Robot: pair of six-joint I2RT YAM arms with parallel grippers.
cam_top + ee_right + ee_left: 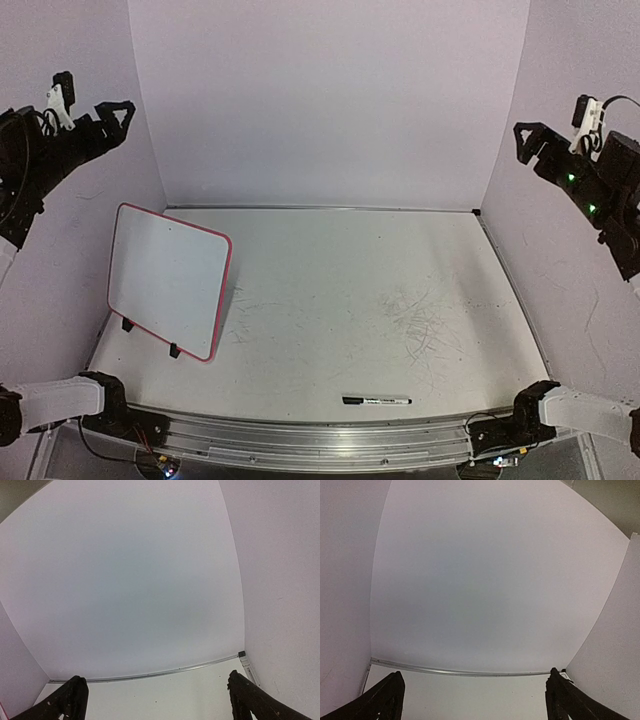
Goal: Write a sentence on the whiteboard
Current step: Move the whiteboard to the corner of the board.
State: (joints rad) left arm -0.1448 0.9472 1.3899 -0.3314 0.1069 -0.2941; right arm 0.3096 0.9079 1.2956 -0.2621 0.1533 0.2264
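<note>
The rectangular white board with rounded corners and a thin pink-red border is standing on the left side of the scratched grey-white tabletop, close to the left wall. It is propped at a tilt on two small black clip feet along its near edge. Its face is showing plain white from the overhead view, and any fine marks on it are too small to make out.

A slim black-and-white marker pen is lying flat near the front edge, well apart from the board; its label print is unreadable.

The left gripper and the right gripper are both hanging high at the sides with jaws spread wide, gripping nothing. Each wrist view is cutting the fingers off at the bottom edge.
</note>
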